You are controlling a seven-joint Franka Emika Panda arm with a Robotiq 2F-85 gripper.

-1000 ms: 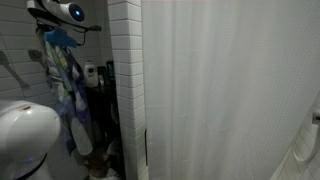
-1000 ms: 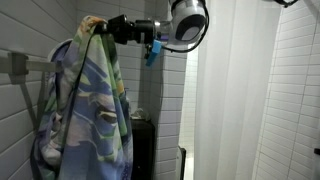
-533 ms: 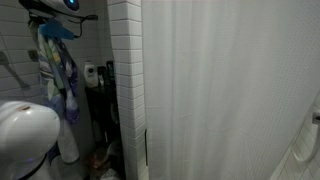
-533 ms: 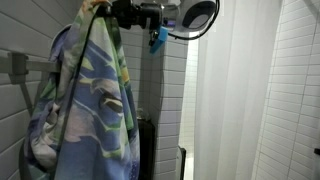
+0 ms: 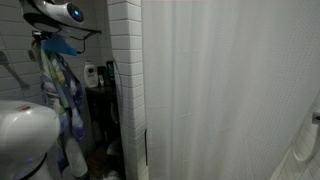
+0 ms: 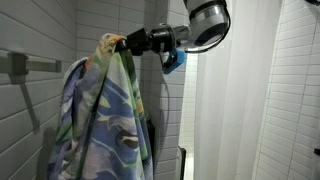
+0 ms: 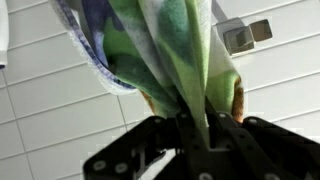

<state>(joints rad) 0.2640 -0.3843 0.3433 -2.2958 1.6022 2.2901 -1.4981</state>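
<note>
A: What does the gripper [image 6: 124, 42] have hold of?

B: The patterned cloth [image 6: 105, 125]. Its jaws are almost closed, pinching a bunched part of the top edge — the wrist view shows that plainly.

A: Which way does the cloth lie from it?

B: Straight below. The gripper reaches in level from the shower curtain [image 6: 245, 110] side, and the cloth hangs from its tips, long axis vertical.

A: Anything close by?

B: The wall rail [image 6: 30, 66] is just beyond the cloth's upper part — whether they touch, I cannot tell. In an exterior view part of the robot's own arm sits low, beside the hanging end.
</note>
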